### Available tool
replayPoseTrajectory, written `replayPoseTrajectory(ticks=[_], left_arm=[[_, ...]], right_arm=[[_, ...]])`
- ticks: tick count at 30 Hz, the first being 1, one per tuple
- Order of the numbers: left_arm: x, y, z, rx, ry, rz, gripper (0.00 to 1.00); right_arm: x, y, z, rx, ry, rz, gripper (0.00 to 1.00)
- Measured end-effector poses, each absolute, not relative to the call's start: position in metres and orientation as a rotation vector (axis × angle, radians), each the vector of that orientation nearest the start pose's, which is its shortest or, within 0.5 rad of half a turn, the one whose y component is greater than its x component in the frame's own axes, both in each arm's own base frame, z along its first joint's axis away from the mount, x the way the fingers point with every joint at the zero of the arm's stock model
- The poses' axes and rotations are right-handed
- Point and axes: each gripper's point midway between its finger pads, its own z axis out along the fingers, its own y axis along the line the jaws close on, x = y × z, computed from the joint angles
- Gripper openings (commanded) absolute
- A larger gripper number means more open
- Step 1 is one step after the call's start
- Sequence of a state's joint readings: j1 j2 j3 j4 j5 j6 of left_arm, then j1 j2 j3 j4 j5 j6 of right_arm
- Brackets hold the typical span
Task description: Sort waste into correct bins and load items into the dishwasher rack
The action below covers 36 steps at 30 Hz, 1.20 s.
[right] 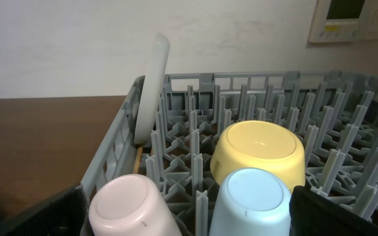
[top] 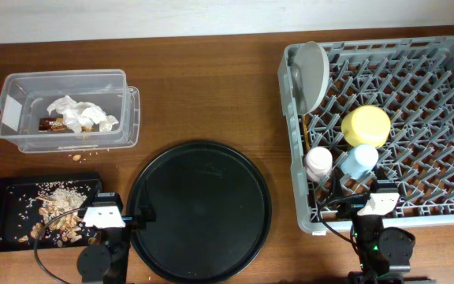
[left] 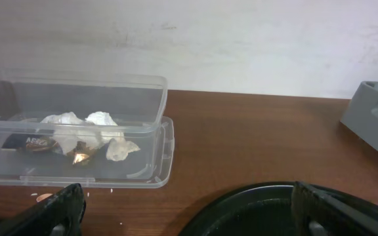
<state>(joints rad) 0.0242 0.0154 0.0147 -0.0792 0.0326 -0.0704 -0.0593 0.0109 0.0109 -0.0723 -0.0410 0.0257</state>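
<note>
Right by the right claw [right: 192, 210] sit the pink cup [right: 126, 206] and blue cup [right: 251, 200], upside down in the rack [right: 110, 157]. If that claw pushes ahead, it could knock them over. Behind them are the yellow bowl [right: 260, 147], the plate [right: 151, 85] and the chopsticks [right: 137, 160]. Both claws are wide and hold nothing. The left claw [left: 189, 213] is by the big round tray [left: 254, 203]. In the tub [left: 156, 85] lie the tissue [left: 77, 128] and wrapper [left: 81, 154]; crumbs [top: 57, 209] lie in the black tray [top: 6, 189].
</note>
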Motion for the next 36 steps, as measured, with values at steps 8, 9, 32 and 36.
replayPoseTrajectory(ticks=[8, 9, 32, 36], left_arm=[[0.2461, 0.0029, 0.1576, -0.049, 1.651, -0.036, 0.99], [0.2461, 0.0029, 0.1576, -0.049, 1.651, -0.036, 0.99], [0.2461, 0.0029, 0.1576, -0.046, 1.651, -0.033, 0.99], [0.2461, 0.0029, 0.1576, -0.046, 1.651, -0.033, 0.99]], right_arm=[[0.2461, -0.0076, 0.1586, 0.039, 1.643, 0.009, 0.99], [0.2461, -0.0076, 0.1586, 0.039, 1.643, 0.009, 0.99], [0.2461, -0.0076, 0.1586, 0.039, 1.643, 0.009, 0.99], [0.2461, -0.0076, 0.1586, 0.039, 1.643, 0.008, 0.99]])
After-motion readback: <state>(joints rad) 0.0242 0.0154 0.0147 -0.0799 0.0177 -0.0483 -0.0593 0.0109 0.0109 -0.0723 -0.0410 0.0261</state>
